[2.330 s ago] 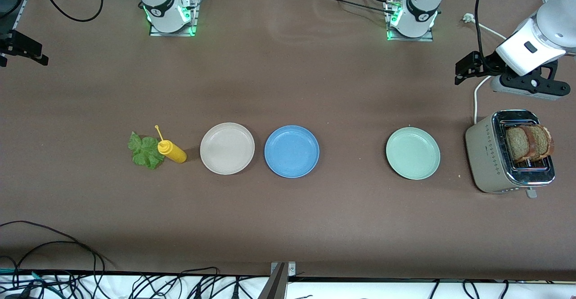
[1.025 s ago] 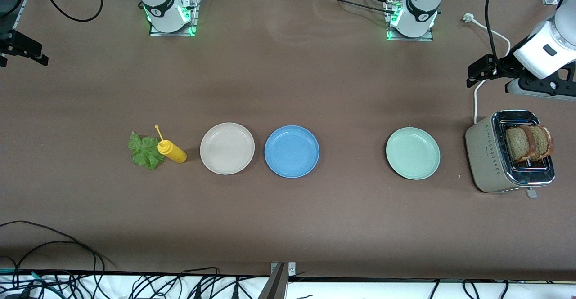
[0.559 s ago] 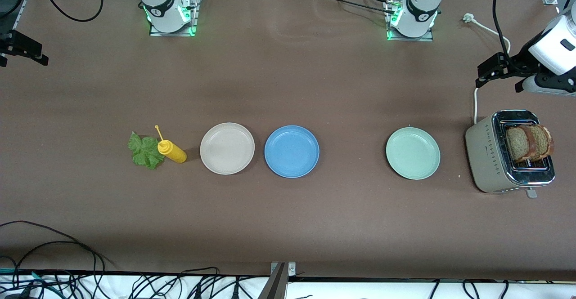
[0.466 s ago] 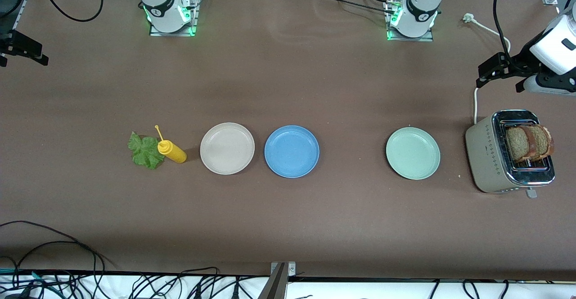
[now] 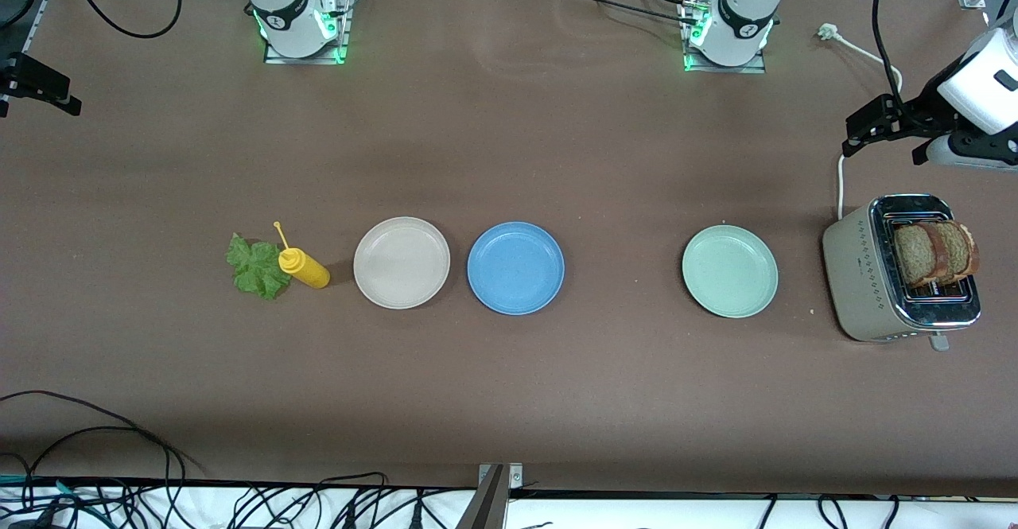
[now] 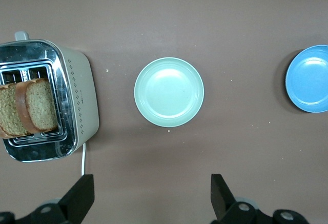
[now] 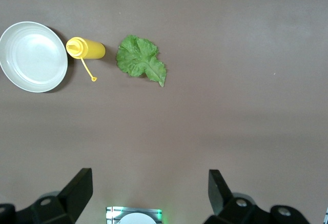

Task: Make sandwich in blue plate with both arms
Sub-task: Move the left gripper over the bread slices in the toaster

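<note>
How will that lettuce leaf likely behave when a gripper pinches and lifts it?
The lettuce leaf looks thin and ruffled, so it will probably flop and drape. It lies flat on the table, so getting a fingertip under an edge may be hard. It seems very light and unlikely to roll.

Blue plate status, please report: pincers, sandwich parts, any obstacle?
Both pincers, left and right, open, empty, aloft. Blue plate bare; bread slices in toaster, lettuce beside mustard bottle. No obstacle.

Even, bright overhead light on the matte brown tabletop [image 5: 509, 131], soft short shadows beside the plates, a pale sheen band between the arm bases, glare on the toaster [image 5: 900, 274] chrome, green glow at both bases, all views sharp, no evident edge distortion.
</note>
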